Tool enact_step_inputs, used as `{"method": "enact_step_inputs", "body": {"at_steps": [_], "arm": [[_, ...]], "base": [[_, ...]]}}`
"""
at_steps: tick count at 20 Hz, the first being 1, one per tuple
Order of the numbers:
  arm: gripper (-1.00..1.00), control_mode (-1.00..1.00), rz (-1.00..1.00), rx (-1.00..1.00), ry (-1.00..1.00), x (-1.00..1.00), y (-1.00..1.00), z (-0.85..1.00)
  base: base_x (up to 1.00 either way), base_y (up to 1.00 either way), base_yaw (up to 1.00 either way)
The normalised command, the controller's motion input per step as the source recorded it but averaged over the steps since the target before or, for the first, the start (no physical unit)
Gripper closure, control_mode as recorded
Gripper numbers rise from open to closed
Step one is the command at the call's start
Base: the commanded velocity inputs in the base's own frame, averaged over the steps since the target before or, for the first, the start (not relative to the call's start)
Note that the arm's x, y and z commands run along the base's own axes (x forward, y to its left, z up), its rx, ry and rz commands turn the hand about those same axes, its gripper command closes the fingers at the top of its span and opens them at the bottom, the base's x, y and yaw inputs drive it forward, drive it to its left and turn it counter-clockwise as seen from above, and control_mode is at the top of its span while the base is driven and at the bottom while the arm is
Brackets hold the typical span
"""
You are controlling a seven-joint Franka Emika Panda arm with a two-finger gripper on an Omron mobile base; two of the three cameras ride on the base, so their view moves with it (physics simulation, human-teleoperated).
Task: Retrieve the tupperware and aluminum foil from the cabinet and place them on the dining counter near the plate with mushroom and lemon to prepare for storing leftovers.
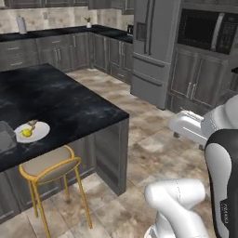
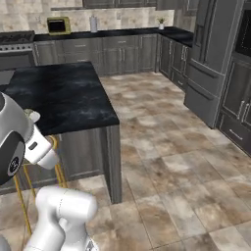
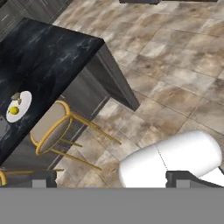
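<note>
From the left base view I see the table (image 1: pixel 56 100), black and veined, with the plate (image 1: pixel 32 131) near its close edge; the lemon (image 1: pixel 27 133) and the mushroom (image 1: pixel 32 123) lie on it. Just beside the plate, at the picture's left border, stands a grey walled thing (image 1: pixel 5 137) that I take for the tupperware, though it is cut off. A gold-legged stool (image 1: pixel 49 167) sits under that edge.

The right base view gives me the same table (image 2: pixel 63 95) past my arm, and open tiled floor (image 2: pixel 166 147) toward the tall grey units.

In the hand view, the hand (image 3: pixel 111 179) stands wide apart and carries nothing. The plate (image 3: pixel 19 105) lies well off to its upper left, the stool (image 3: pixel 50 129) nearer.

My judgement: the tub is likely placed already, and the foil is the step in hand. I see no foil, so next I must drive the base to the cabinet.
</note>
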Motion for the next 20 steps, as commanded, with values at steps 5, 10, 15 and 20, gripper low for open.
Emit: {"method": "enact_step_inputs", "body": {"at_steps": [5,10,15,20], "arm": [[-1.0,1.0,0.0,0.0,0.0,0.0,0.0,0.0],[-1.0,1.0,0.0,0.0,0.0,0.0,0.0,0.0],[-1.0,1.0,0.0,0.0,0.0,0.0,0.0,0.0],[-1.0,1.0,0.0,0.0,0.0,0.0,0.0,0.0]], "base": [[0.09,-1.0,-0.39],[0.5,-0.81,-0.28],[0.95,-0.19,-0.03],[1.0,-0.05,0.0]]}}
